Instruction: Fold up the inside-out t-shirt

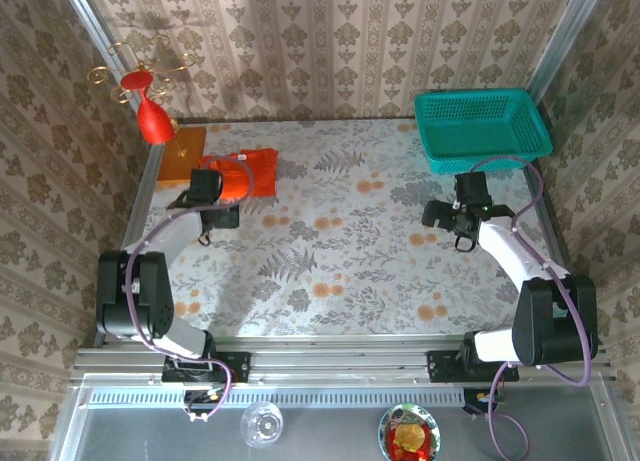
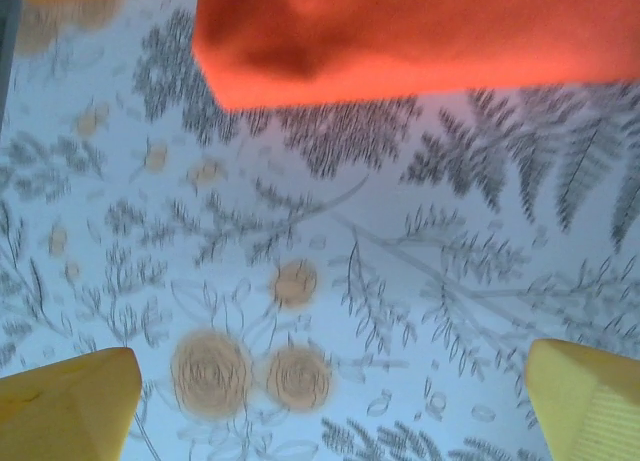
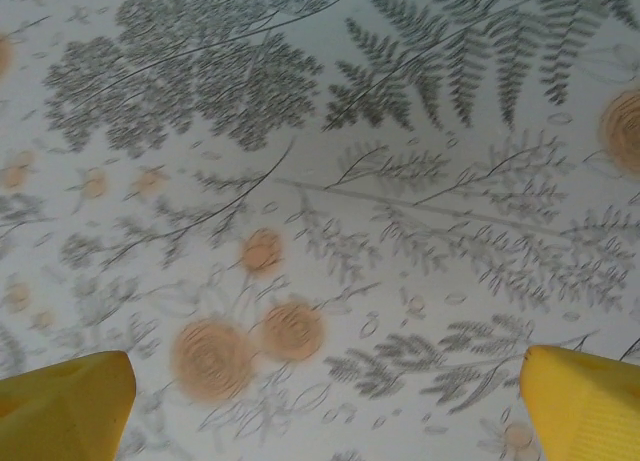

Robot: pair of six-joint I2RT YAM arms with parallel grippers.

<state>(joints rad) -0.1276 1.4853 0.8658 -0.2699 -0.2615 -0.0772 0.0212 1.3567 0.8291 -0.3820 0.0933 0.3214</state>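
The inside-out t-shirt (image 1: 243, 171) lies as a compact orange-red bundle at the table's back left. In the left wrist view the t-shirt (image 2: 400, 36) fills the top edge, apart from the fingers. My left gripper (image 1: 205, 193) hovers just in front of it, open, and its yellow fingertips (image 2: 65, 406) stand wide with only tablecloth between them. My right gripper (image 1: 463, 216) is over the right side of the table, far from the shirt. It is open too, and its yellow fingertips (image 3: 585, 406) frame nothing but the floral cloth.
A flat orange board (image 1: 182, 146) lies left of the shirt, under a red ornament (image 1: 152, 121) on a gold wire stand. A teal basket (image 1: 480, 126) sits at the back right, just behind the right gripper. A glass (image 1: 262, 421) and a bowl (image 1: 408, 436) stand below the rail.
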